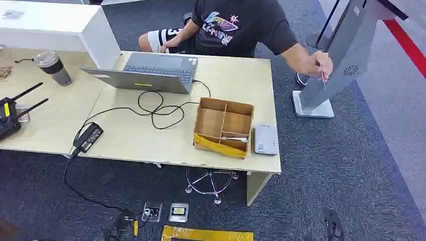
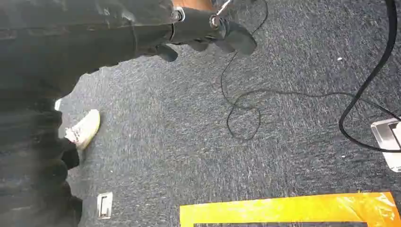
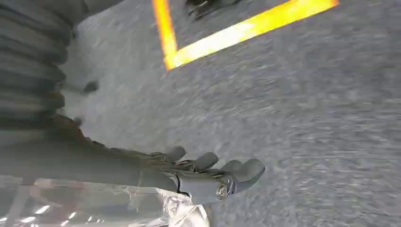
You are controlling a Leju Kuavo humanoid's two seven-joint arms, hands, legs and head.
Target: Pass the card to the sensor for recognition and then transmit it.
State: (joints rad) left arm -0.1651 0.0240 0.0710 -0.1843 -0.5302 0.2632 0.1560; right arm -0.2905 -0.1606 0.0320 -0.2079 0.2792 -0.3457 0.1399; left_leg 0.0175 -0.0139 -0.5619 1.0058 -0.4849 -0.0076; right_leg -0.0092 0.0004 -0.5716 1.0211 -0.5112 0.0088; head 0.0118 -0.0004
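The desk (image 1: 150, 135) carries a cardboard box (image 1: 223, 126) with inner dividers, standing toward the desk's 4 o'clock corner. A thin pale card (image 1: 235, 139) lies in the box's compartment nearest the robot, at the box's 5 o'clock. Just beside the box, at its 3 o'clock, a small white sensor (image 1: 265, 139) sits flat on the desk edge.

At the desk's 12 o'clock an open grey laptop (image 1: 150, 73) faces a seated person (image 1: 236, 27) in a dark printed shirt. From the laptop a black cable (image 1: 161, 108) loops across the desk to a black power brick (image 1: 88, 137) at the 8 o'clock edge. A lidded cup (image 1: 52, 67) stands at the desk's 10 o'clock, and a black device with antennas (image 1: 12, 113) lies at 9 o'clock. The person's outstretched hand (image 1: 317, 64) holds a thin stick-like item against a grey kiosk stand (image 1: 341, 55) on the carpet at 2 o'clock from the desk.

The left hand (image 2: 208, 28) hangs over the grey carpet with its fingers loosely curled, gripping nothing; thin black wire trails on the floor below it, with yellow floor tape (image 2: 288, 208) nearby. The right hand (image 3: 208, 177) also hangs above the carpet, fingers apart and slightly bent, empty, near a corner of yellow tape (image 3: 222, 35).
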